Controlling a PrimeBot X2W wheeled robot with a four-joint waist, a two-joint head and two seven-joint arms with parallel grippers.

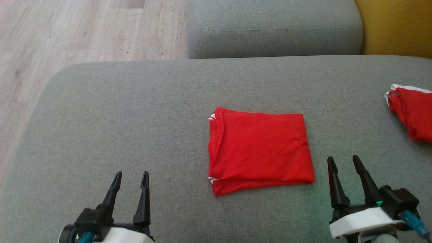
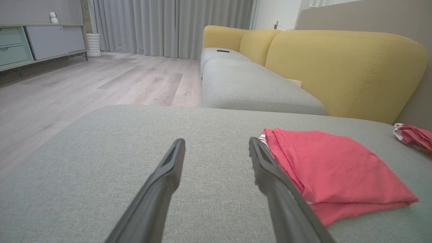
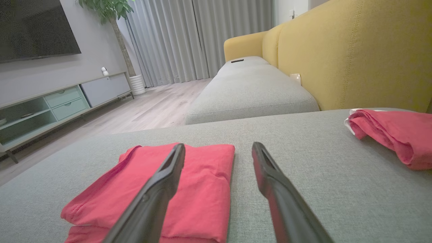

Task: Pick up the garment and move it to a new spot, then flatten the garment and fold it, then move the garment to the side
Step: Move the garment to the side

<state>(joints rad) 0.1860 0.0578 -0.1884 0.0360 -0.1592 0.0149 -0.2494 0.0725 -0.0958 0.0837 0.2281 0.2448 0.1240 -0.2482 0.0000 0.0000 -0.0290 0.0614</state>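
Observation:
A red garment (image 1: 258, 150) lies folded into a neat rectangle in the middle of the grey sofa seat (image 1: 135, 111). The left wrist view has the garment (image 2: 332, 168) to the right of my fingers. From the right wrist, the same garment (image 3: 202, 189) lies low and left, partly behind one finger. My left gripper (image 1: 131, 177) hovers open at the lower left, well clear of the cloth. My right gripper (image 1: 342, 162) stands open just beyond the garment's lower right corner, with nothing between its fingers.
A second red garment (image 1: 411, 111) with white trim lies bunched at the seat's right edge. Another grey cushion (image 1: 273, 28) sits beyond, with a yellow backrest (image 1: 398, 27) to the right. Wooden floor (image 1: 67, 33) lies past the seat's left edge.

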